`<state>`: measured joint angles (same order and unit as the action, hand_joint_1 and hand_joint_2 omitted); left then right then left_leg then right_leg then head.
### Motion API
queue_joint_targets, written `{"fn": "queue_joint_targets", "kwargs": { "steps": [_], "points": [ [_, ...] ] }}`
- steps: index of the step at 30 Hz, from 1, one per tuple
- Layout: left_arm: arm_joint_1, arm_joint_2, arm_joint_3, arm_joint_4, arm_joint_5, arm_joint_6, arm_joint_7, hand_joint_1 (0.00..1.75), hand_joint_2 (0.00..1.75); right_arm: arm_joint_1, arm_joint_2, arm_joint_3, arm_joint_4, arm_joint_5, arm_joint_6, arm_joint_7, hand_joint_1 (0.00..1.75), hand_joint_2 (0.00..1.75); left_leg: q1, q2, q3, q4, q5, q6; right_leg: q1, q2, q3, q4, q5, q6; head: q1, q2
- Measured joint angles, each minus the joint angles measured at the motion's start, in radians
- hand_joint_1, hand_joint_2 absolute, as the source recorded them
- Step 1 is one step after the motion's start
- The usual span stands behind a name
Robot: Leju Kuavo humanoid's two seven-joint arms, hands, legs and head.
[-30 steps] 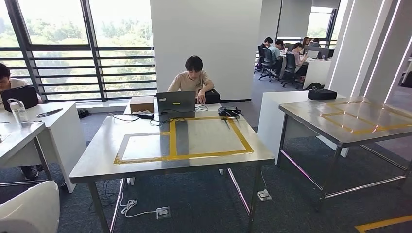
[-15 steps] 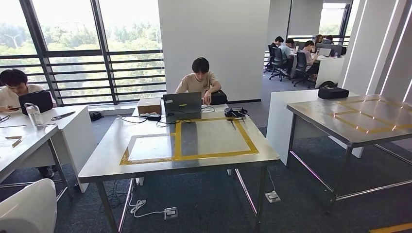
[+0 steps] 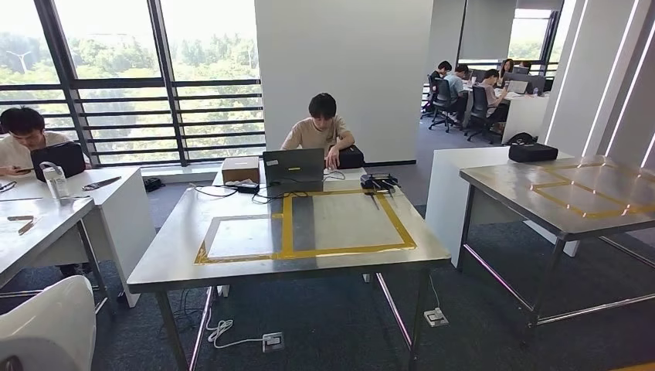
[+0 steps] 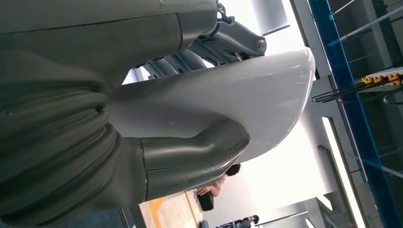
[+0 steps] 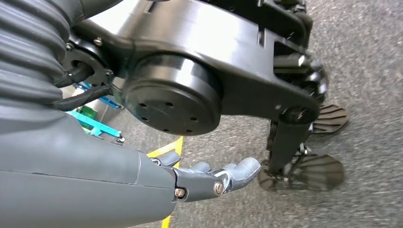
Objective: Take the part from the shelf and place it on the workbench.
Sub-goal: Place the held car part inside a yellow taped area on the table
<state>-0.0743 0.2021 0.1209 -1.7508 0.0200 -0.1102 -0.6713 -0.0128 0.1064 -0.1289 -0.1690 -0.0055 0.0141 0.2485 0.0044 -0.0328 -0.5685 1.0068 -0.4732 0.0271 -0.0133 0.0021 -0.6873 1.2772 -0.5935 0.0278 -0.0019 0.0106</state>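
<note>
Head view gave you the workbench (image 3: 232, 267) straight ahead, a steel table with a yellow tape frame (image 3: 287, 224) marked on its top, and nothing lay inside that frame. A second steel table (image 3: 541, 209) with its own tape stood off to the right, and a white desk (image 3: 116, 201) sat to the left with a bottle (image 3: 54, 180) on it. Behind the workbench a person (image 3: 320, 127) sat at a laptop (image 3: 293, 165), with a cardboard box (image 3: 240, 168) just beside it and a black device (image 3: 378, 181) near the far right corner of the tape. Cables (image 3: 224, 332) trailed on the carpet under the bench. You had the part (image 3: 46, 328), a smooth white curved shell, at the lower left corner of that view. From the left wrist you could see the left hand (image 4: 180, 109) gripping it, the thick thumb (image 4: 199, 154) pressed against one face and the darker fingers (image 4: 204, 52) wrapped over the other. From the right wrist you saw the right hand (image 5: 209, 178) hanging over the carpet, its fingers held loosely out with nothing in them, beside a yellow floor line (image 5: 168, 152).
</note>
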Motion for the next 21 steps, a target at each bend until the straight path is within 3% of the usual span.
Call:
{"fn": "queue_joint_targets", "kwargs": {
  "steps": [1, 2, 4, 5, 7, 9, 10, 11, 13, 14, 16, 17, 18, 19, 21],
  "points": [
    [0.0, -0.002, -0.001, 0.003, 0.0, 0.0, 0.0, 1.75, 1.75, 0.001, 0.0, 0.0, 0.0, 0.0, 0.0, 0.0, 0.0, 1.75, 0.001, -0.001, 0.004, 0.001, -0.005, -0.003, -0.003, 0.0, -0.025, 0.027, -0.001, 0.004, 0.0, 0.0],
    [0.001, -0.003, -0.002, 0.006, 0.0, 0.0, 0.0, 1.75, 1.75, 0.003, 0.0, 0.0, 0.0, 0.001, -0.001, 0.0, 0.0, 1.75, 0.003, -0.002, 0.01, 0.002, -0.012, -0.007, -0.006, 0.0, -0.031, 0.016, 0.019, 0.008, 0.0, 0.0],
    [0.001, -0.004, -0.002, 0.011, 0.0, 0.0, -0.001, 1.75, 1.75, 0.005, 0.0, 0.0, 0.0, 0.002, -0.002, 0.001, 0.0, 1.75, 0.01, -0.004, 0.026, 0.009, -0.028, -0.021, -0.017, 0.0, 0.009, -0.104, 0.098, 0.017, 0.001, 0.0],
    [0.001, -0.004, -0.002, 0.012, 0.0, 0.0, -0.002, 1.75, 1.75, 0.006, 0.001, 0.0, 0.0, 0.002, -0.003, 0.0, 0.0, 1.75, 0.012, -0.004, 0.034, 0.014, -0.038, -0.03, -0.019, 0.002, 0.033, -0.163, 0.121, 0.021, 0.002, 0.0],
    [0.002, -0.004, -0.002, 0.013, 0.0, 0.0, -0.004, 1.75, 1.75, 0.008, 0.004, -0.001, 0.001, 0.003, -0.003, -0.008, 0.0, 1.75, 0.013, -0.006, 0.041, 0.02, -0.057, -0.048, -0.016, 0.002, 0.06, -0.221, 0.124, 0.009, 0.001, 0.0],
    [0.004, -0.003, -0.003, 0.013, 0.0, 0.0, -0.007, 1.75, 1.75, 0.011, 0.005, -0.001, 0.002, 0.003, -0.003, -0.007, 0.0, 1.75, 0.015, -0.007, 0.048, 0.033, -0.062, -0.064, -0.011, 0.0, 0.077, -0.221, 0.105, -0.018, -0.001, 0.0],
    [0.004, -0.003, -0.004, 0.013, 0.0, 0.0, -0.007, 1.75, 1.75, 0.011, 0.005, -0.001, 0.002, 0.003, -0.004, -0.002, 0.0, 1.75, 0.016, -0.004, 0.039, 0.06, -0.051, -0.071, -0.011, -0.001, 0.091, -0.223, 0.101, -0.028, -0.002, 0.001],
    [0.004, -0.002, -0.004, 0.013, 0.0, 0.0, -0.009, 1.75, 1.75, 0.011, 0.005, -0.001, 0.002, 0.004, -0.004, 0.002, 0.0, 1.75, 0.017, 0.003, 0.017, 0.109, -0.028, -0.077, -0.011, -0.002, 0.107, -0.228, 0.092, -0.037, -0.004, 0.001],
    [0.004, -0.002, -0.005, 0.013, 0.0, 0.0, -0.011, 1.75, 1.75, 0.01, 0.005, -0.001, 0.002, 0.004, -0.005, -0.002, 0.0, 1.75, 0.018, 0.02, -0.075, 0.237, 0.002, -0.083, -0.011, -0.004, 0.144, -0.238, 0.071, -0.05, -0.006, 0.002],
    [0.005, -0.001, -0.006, 0.013, 0.0, 0.0, -0.011, 1.75, 1.75, 0.011, 0.004, -0.001, 0.002, 0.004, -0.006, -0.005, 0.0, 1.75, 0.017, 0.024, -0.125, 0.292, -0.011, -0.084, -0.01, -0.005, 0.164, -0.244, 0.059, -0.054, -0.007, 0.002],
    [0.008, -0.001, -0.006, 0.015, 0.0, 0.0, -0.011, 1.75, 1.75, 0.013, 0.005, -0.002, 0.002, 0.004, -0.006, -0.007, 0.0, 1.75, 0.016, 0.026, -0.205, 0.336, -0.092, -0.081, -0.01, -0.004, 0.208, -0.255, 0.031, -0.055, -0.008, 0.002],
    [0.009, -0.001, -0.006, 0.016, 0.0, 0.0, -0.011, 1.75, 1.75, 0.013, 0.005, -0.002, 0.002, 0.004, -0.006, -0.005, 0.0, 1.75, 0.016, 0.027, -0.228, 0.322, -0.132, -0.077, -0.01, -0.003, 0.232, -0.261, 0.016, -0.054, -0.008, 0.002],
    [0.009, -0.001, -0.006, 0.017, 0.0, 0.0, -0.011, 1.75, 1.75, 0.014, 0.005, -0.002, 0.002, 0.004, -0.006, -0.004, 0.0, 1.75, 0.015, 0.027, -0.241, 0.285, -0.147, -0.073, -0.01, -0.002, 0.258, -0.266, -0.001, -0.052, -0.009, 0.002],
    [0.009, 0.0, -0.006, 0.018, 0.0, 0.0, -0.011, 1.75, 1.75, 0.014, 0.005, -0.002, 0.002, 0.004, -0.006, -0.003, 0.0, 1.75, 0.014, 0.029, -0.244, 0.231, -0.12, -0.067, -0.01, -0.001, 0.283, -0.272, -0.02, -0.05, -0.009, 0.002],
    [0.013, 0.003, -0.006, 0.018, 0.0, 0.0, -0.012, 1.75, 1.75, 0.013, 0.005, -0.002, 0.002, 0.005, -0.006, -0.004, 0.0, 1.75, 0.007, 0.037, -0.238, 0.095, 0.05, -0.057, -0.008, 0.0, 0.329, -0.285, -0.057, -0.044, -0.011, 0.002]
  ]
}}
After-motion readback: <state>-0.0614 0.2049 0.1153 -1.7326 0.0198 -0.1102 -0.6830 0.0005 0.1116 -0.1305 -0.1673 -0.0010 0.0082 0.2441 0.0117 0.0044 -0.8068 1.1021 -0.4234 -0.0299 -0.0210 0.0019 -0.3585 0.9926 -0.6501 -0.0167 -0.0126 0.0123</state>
